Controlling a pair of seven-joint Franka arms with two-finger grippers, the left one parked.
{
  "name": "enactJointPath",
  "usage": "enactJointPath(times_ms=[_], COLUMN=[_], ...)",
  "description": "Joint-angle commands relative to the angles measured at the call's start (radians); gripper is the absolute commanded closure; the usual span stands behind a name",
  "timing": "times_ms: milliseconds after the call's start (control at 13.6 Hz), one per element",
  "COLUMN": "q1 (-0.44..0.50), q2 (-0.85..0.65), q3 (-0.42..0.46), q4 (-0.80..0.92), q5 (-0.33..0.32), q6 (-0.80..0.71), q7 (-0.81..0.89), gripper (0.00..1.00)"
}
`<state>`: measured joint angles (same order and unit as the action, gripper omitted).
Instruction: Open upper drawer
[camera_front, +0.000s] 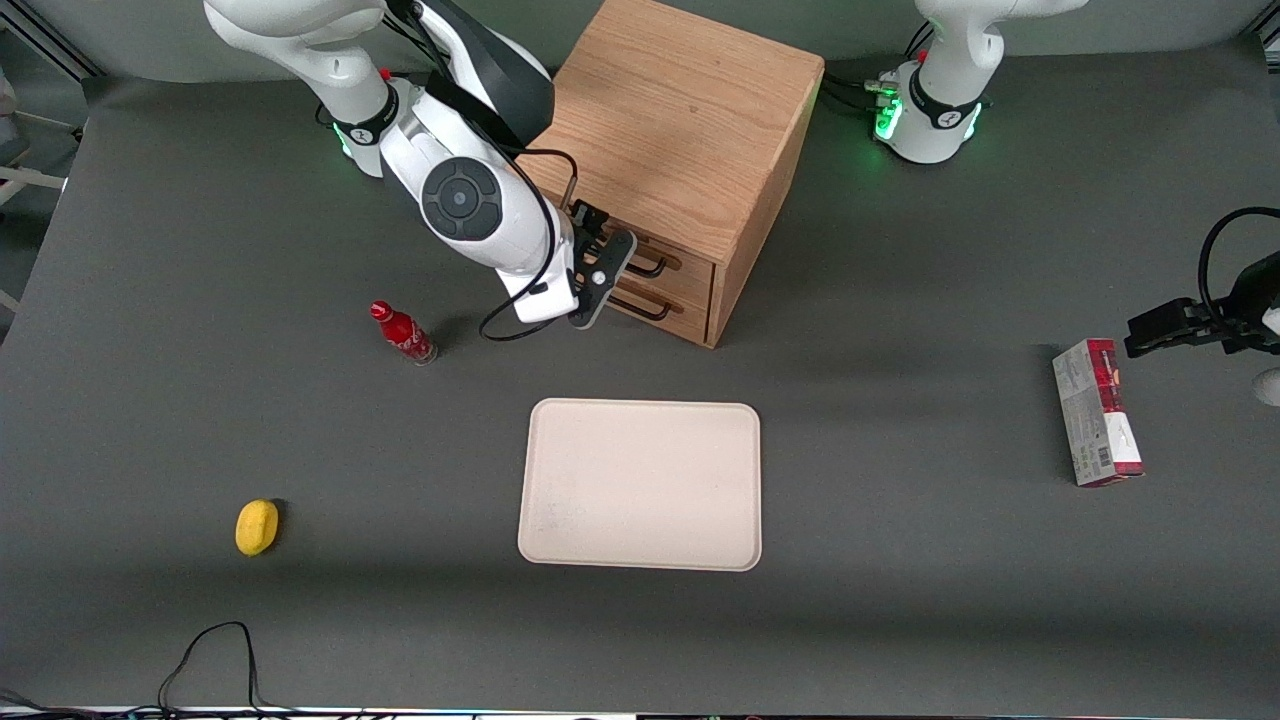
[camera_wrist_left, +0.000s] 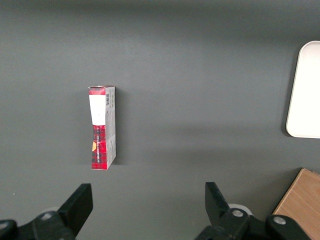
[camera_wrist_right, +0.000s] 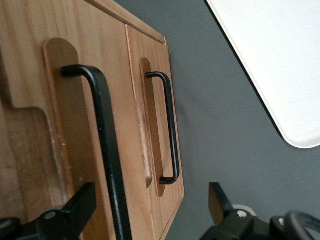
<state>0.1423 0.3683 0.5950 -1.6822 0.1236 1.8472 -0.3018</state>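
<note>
The light oak wooden cabinet is taken as the landmark; it stands on the dark grey tabletop, and both of its drawers are seen shut, so nothing of their contents can be told. The upper drawer, light oak with a wide thin black metal bar handle, is the top one of the cabinet's front. The lower drawer with its matching black handle sits directly beneath it.

The black two-finger end effector is held directly in front of the cabinet, its fingers released and spread, with the upper handle passing between them near one finger; nothing is gripped yet.

The chief risk is judged to be an off-centre closure: the bar lies close to one finger, so it may be nudged or pinched poorly and slip under the pull. A pull not square to the cabinet's front could jam the drawer or drag the whole cabinet across the tabletop.

The cream rectangular tray, nearer the front camera than the cabinet, is seen holding nothing.
</note>
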Motion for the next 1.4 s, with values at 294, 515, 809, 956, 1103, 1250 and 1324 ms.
enactJointPath(times_ms=[294,515,809,956,1103,1250,1324], q1=[-0.001,-0.003,-0.004,-0.004,-0.004,-0.004,-0.004], q2=[0.06,0.115,0.196,0.224,0.245,0.254,0.255], q3=[0.0,-0.017,-0.124,-0.165,-0.19,-0.213,-0.219], q4=[0.022,0.123,0.295,0.331,0.364,0.389,0.398], q5=[-0.097,-0.151,-0.151,-0.151,-0.151,-0.151,-0.151], q6=[0.046,0.035,-0.066,-0.071,-0.071,-0.071,-0.071], q7=[-0.027,-0.094,-0.239,-0.296,-0.327,-0.344,-0.346], gripper=[0.0,0.0,0.0,0.0,0.0,0.0,0.0])
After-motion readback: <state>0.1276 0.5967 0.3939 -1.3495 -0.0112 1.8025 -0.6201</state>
